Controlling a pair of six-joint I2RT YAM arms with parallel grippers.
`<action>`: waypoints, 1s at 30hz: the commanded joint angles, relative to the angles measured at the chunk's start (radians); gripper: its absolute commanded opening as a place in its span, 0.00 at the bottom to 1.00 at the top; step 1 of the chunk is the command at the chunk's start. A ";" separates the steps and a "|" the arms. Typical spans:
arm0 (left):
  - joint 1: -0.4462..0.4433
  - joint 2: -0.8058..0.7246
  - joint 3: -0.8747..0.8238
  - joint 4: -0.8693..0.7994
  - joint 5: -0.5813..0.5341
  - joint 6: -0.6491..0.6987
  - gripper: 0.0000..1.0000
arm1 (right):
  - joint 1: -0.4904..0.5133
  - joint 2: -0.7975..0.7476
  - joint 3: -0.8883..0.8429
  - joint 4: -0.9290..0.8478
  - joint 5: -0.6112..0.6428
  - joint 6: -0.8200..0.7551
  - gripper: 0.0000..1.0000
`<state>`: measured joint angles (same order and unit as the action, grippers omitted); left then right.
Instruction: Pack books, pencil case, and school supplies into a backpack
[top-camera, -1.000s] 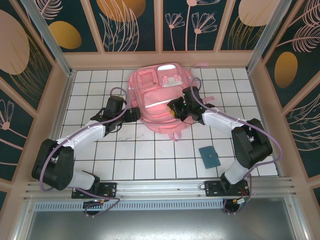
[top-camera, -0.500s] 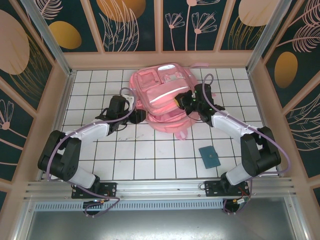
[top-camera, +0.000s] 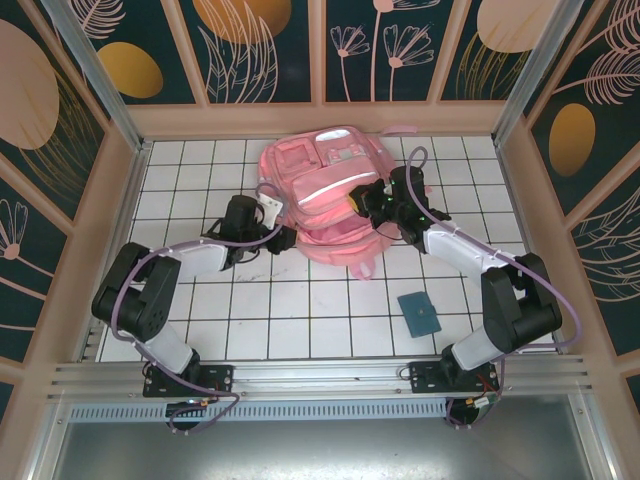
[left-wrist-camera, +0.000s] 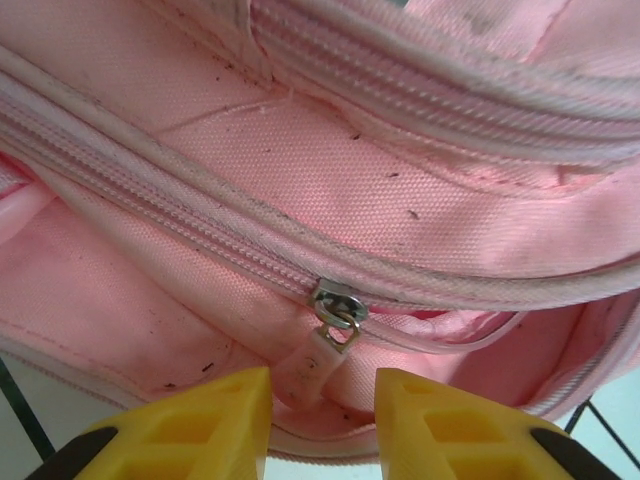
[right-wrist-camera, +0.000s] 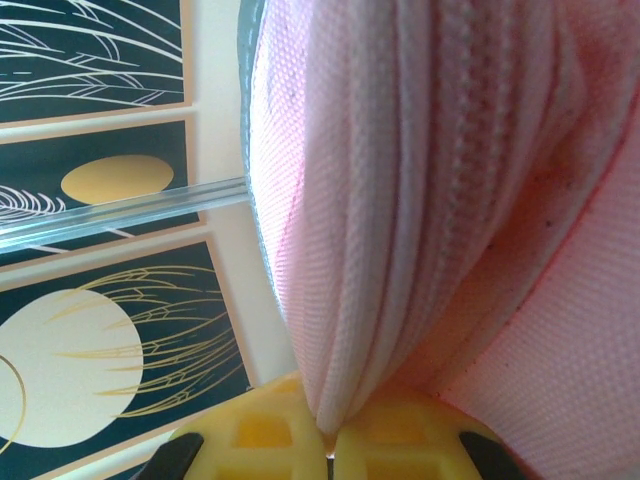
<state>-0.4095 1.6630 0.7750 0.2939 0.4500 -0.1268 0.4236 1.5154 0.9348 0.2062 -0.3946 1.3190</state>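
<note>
The backpack (top-camera: 300, 160) lies flat toward 12 o'clock on the white tiled table (top-camera: 300, 300). It is a soft, rounded mass of pink woven cloth, crossed by a pale shiny stripe (top-camera: 325, 185).

The left gripper (left-wrist-camera: 322, 392) sits at the backpack's 7 o'clock edge. Its blocky yellow plastic fingers (left-wrist-camera: 200, 425) stand partly apart, with a gap wider than what lies in it. In that gap hangs a pale, rubbery pull tab (left-wrist-camera: 318, 362), hooked to a small metal slider (left-wrist-camera: 335, 303). The tab is just beside the finger on the left of that view, and neither finger visibly presses on it. The slider rides a ribbed pink zipper (left-wrist-camera: 180, 215) that runs on a slant across the coarse, slightly soiled fabric.

The right gripper (right-wrist-camera: 328, 445) is at the backpack's 3 o'clock side. Its yellow fingers are closed tight on a thick fold of the bag's grainy cloth, which rises from them in stitched, corded ridges.

At about 4 o'clock on the table, well apart from the backpack, lies a thin teal rectangle (top-camera: 419, 312), flat on the tiles.
</note>
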 joint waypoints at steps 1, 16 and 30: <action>0.003 0.027 0.041 0.007 0.047 0.069 0.33 | -0.019 -0.035 0.035 0.120 0.003 0.000 0.00; 0.003 -0.088 0.008 0.008 -0.018 0.075 0.00 | -0.016 -0.007 0.066 0.068 0.053 -0.035 0.00; -0.010 -0.041 0.010 -0.012 0.099 0.051 0.00 | -0.002 0.027 0.110 0.069 0.044 -0.066 0.00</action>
<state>-0.4095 1.6230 0.7860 0.2607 0.4675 -0.0605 0.4225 1.5284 0.9802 0.1757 -0.3870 1.2919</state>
